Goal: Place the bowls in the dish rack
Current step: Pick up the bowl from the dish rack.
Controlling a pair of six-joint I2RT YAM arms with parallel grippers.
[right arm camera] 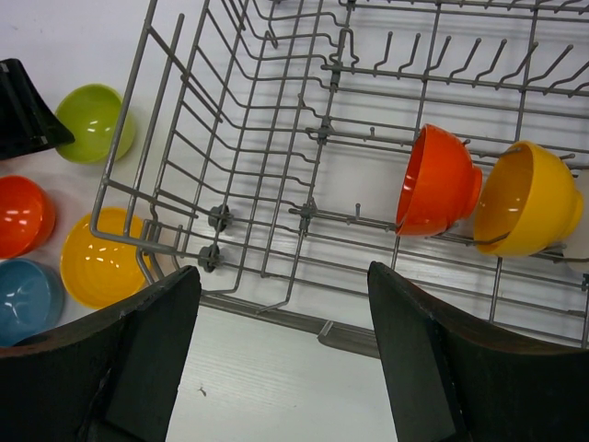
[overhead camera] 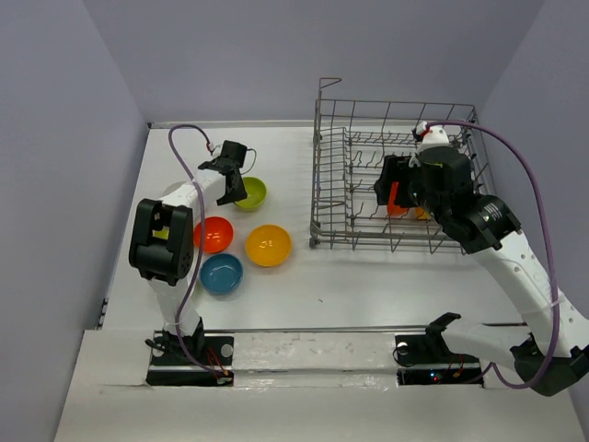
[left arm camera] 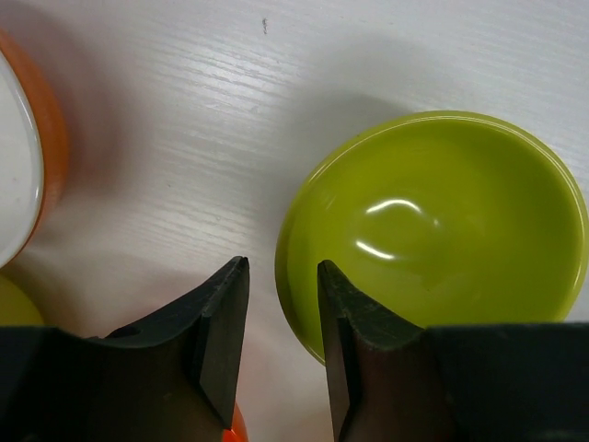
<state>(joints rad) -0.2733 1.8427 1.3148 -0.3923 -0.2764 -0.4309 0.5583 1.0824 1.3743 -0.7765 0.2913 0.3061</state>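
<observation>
The move in hand turns on the lime green bowl (left arm camera: 442, 230) and the left end effector (left arm camera: 282, 267). The bowl sits upright on the surface (overhead camera: 368, 285), just to the right of the gap between the fingers. Its near-left rim runs up through that gap, so one finger stands outside the wall and the other over the inside. The fingers are partly spread. Whether either one touches the rim I cannot tell, since the right finger hides that stretch of it.

The left arm is plainly the nearer one. The right end effector (right arm camera: 282, 270) is well apart, spread wide and empty, high above the dish rack (overhead camera: 386, 230). There a red-orange bowl (right arm camera: 437, 184) and a yellow bowl (right arm camera: 529, 198) stand on edge among the tines, touching each other.

A round bowl has no long axis, so only the rim's line matters.

At the left edge of the left wrist view, a white shape edged in orange is cut off. It is possibly one bowl nested in another.
</observation>
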